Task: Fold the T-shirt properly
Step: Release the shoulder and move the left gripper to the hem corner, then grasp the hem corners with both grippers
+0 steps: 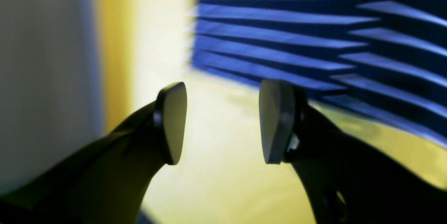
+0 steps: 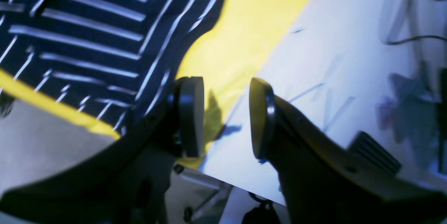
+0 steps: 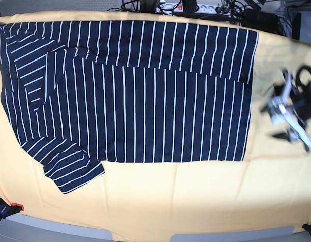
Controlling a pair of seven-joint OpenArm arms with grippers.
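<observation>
Looking at the left wrist view first: the left end effector (image 1: pixel 222 122) stands released, its two pads well apart with bare yellow cloth (image 1: pixel 216 168) between them and nothing gripped.
Left wrist, shirt: the T-shirt (image 1: pixel 279 25) fills the upper right, navy with pale stripes, and is cut off by the top and right edges; its near corner lies just beyond the pads, not touching them.
Left wrist, hard to read: everything is soft and blurred, and the grey band on the far left cannot be identified.
Right wrist view: the right end effector (image 2: pixel 226 117) is released too, pads parted and holding nothing.
Right wrist, shirt: striped fabric covers the upper left and runs off the frame; the dark left finger hides part of its lower edge.
Right wrist, edge: the cloth ends under the pads, with pale floor to the right; the objects far right are too blurred to name.
Base view, shirt: it lies flat and spread across the surface (image 3: pixel 160 201), one sleeve angled towards the lower left, the top strip folded over the body.
Base view, arms: one arm shows blurred at the right, beside the hem, its jaws unreadable here; the other arm is out of frame.
</observation>
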